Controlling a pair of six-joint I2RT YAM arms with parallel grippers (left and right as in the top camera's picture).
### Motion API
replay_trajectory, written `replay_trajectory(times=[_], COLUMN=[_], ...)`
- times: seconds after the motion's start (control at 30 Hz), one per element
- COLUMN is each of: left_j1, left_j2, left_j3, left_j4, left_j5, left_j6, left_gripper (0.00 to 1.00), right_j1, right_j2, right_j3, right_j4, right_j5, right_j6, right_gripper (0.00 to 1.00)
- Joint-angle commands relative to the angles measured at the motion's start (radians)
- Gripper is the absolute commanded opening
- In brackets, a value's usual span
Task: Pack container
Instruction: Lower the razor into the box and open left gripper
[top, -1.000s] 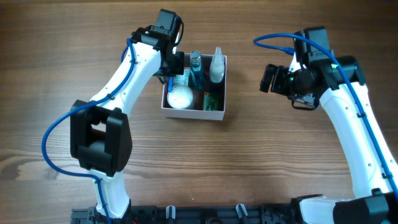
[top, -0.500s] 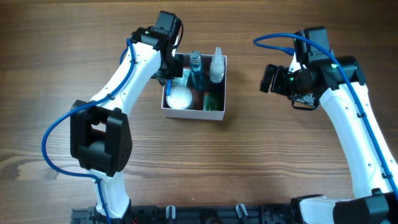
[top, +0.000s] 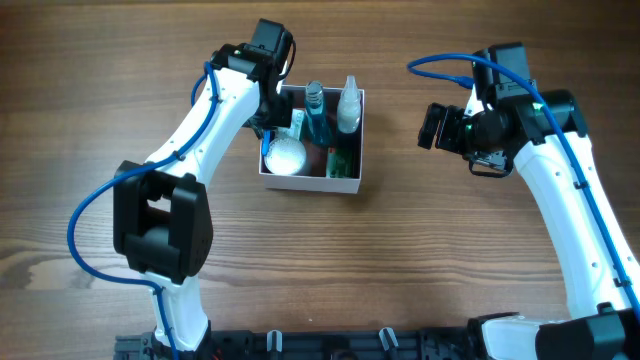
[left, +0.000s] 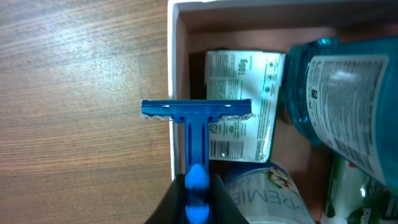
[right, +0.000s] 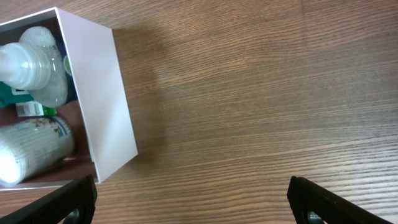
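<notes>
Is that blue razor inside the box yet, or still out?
Not yet in: the left tool holds the blue razor with its head straddling the box wall.

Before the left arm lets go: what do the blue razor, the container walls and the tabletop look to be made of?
Blue razor: moulded plastic, glossy; uniform blue, one-piece T shape.
Container: likely cardboard or thin card; matte white outer walls, thin flat edges, pinkish-brown inside.
Table: wood or wood-look laminate; visible grain, low sheen. Which of the two cannot be told.
Left gripper is shut on the razor handle.
</notes>
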Motion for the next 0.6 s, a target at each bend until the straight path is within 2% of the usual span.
replay_trajectory(times=[0.0, 0.57], left_j1=[0.007, 0.003], left_j2=[-0.005, -0.038], left_j3=[0.01, 0.009], left_j4=[0.021, 0.058], left_j5=[-0.076, -0.037], left_j6=[0.021, 0.02], left_gripper=[0.04, 0.05], right_j1=[-0.003, -0.003], right_j2=[0.009, 0.009], right_j3=[-0.002, -0.002], right_j4=[0.0, 0.0], right_j5=[-0.001, -0.001], right_j6=[-0.012, -0.013], right_gripper=[1.0, 1.0])
